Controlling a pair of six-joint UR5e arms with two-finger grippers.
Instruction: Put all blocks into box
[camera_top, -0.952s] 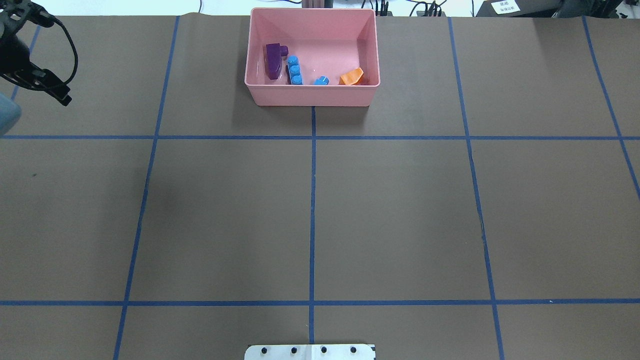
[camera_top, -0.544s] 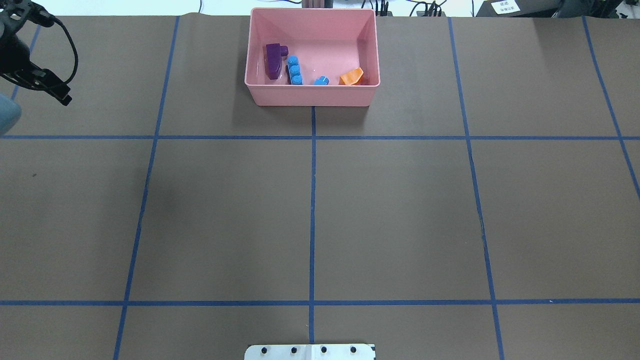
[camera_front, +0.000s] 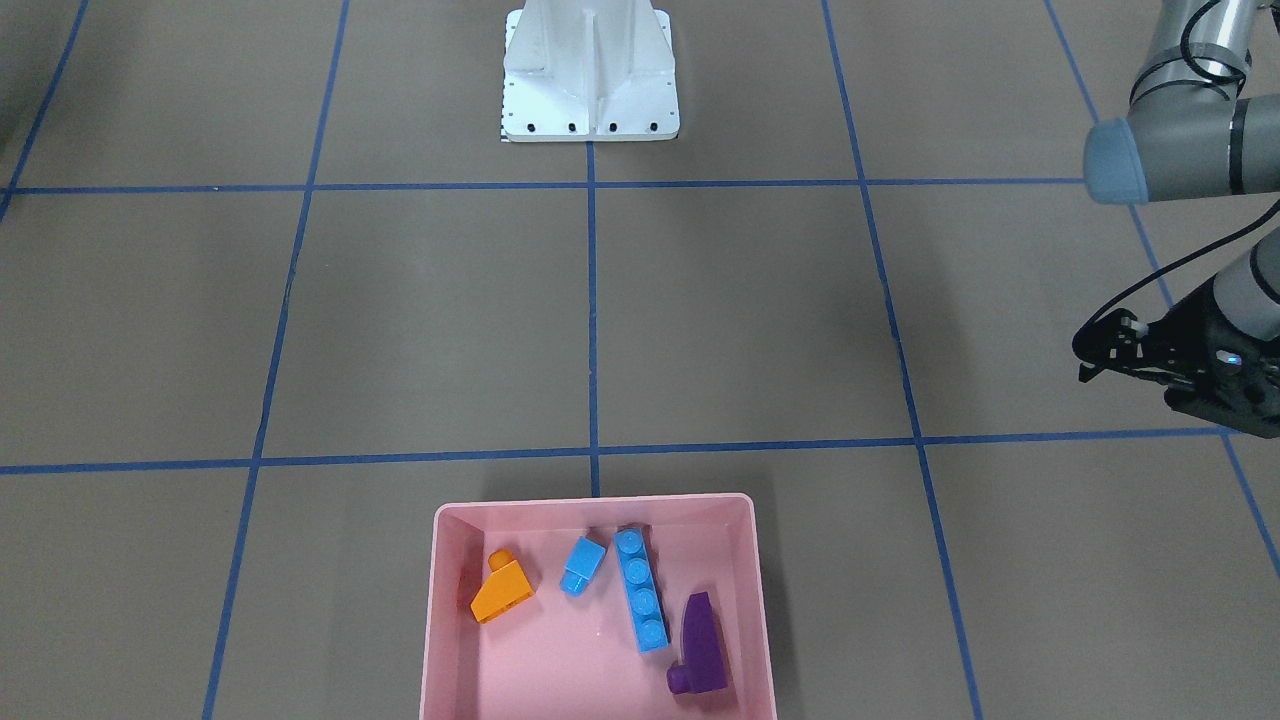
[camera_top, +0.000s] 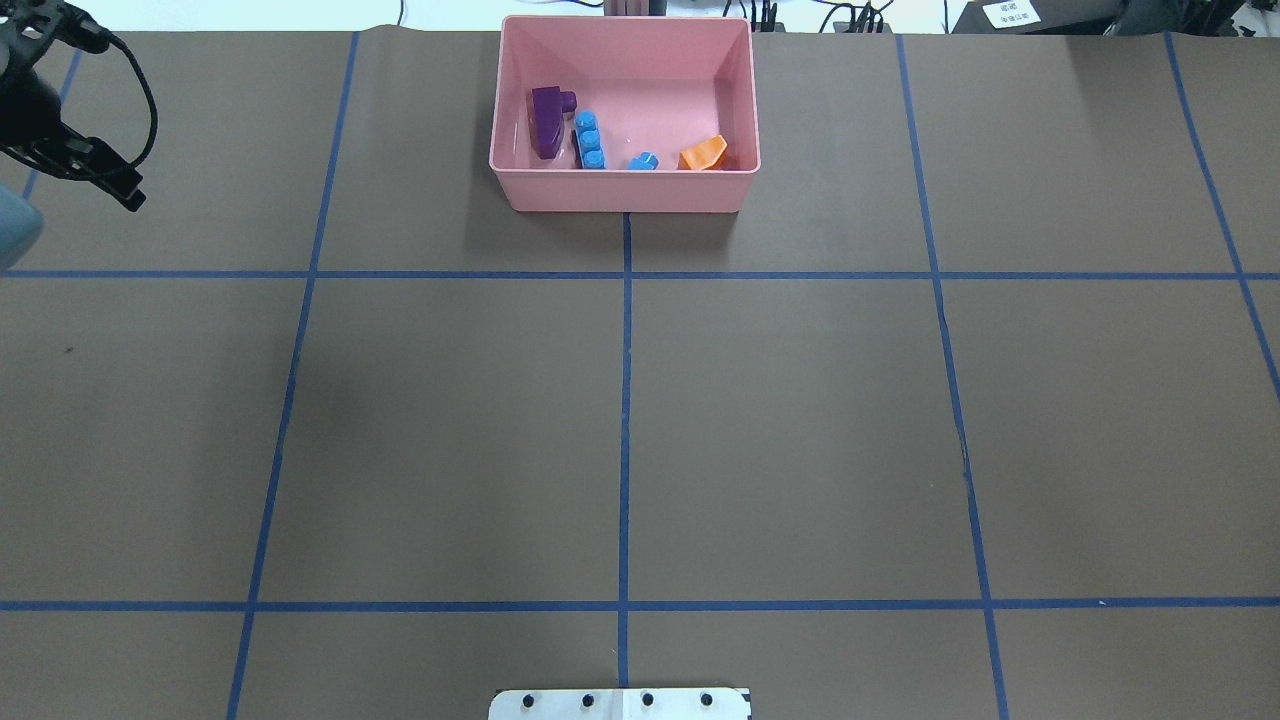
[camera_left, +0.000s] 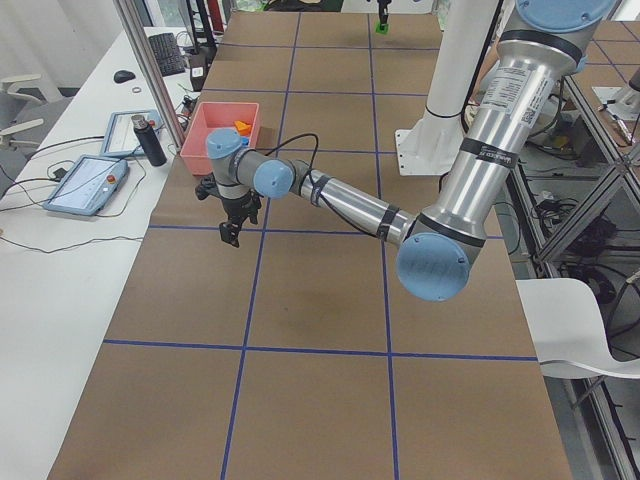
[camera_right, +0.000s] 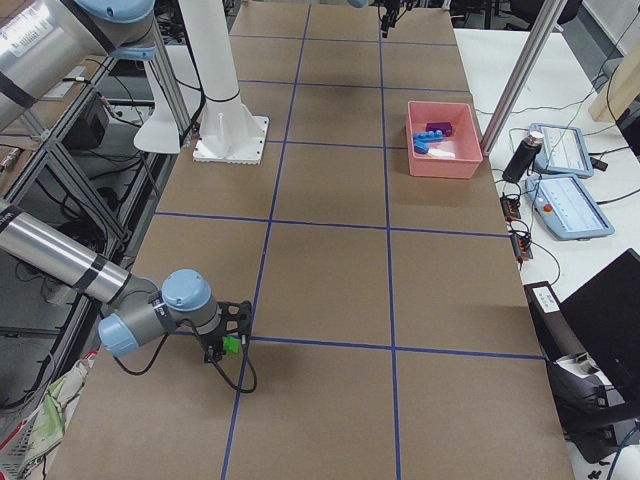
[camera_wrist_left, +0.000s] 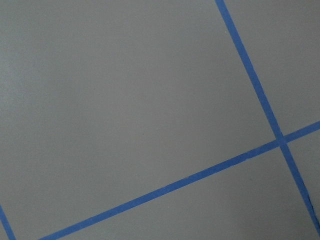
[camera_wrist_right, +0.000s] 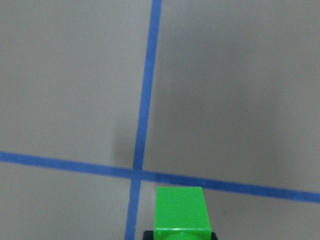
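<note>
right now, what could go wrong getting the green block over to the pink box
The right tool seems to hold the green block by one end only, so it may slip on the long carry to the box. The orange block, small blue block, long blue block and purple block crowd the box's robot-side wall; a drop there could bounce off them.

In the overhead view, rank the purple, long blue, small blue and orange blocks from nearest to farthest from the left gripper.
From the left gripper, at the view's left edge:
1. Purple block, at the left side of the box.
2. Long blue block, right beside the purple one.
3. Small blue block, mid-box by the near wall.
4. Orange block, at the box's right side.
</note>
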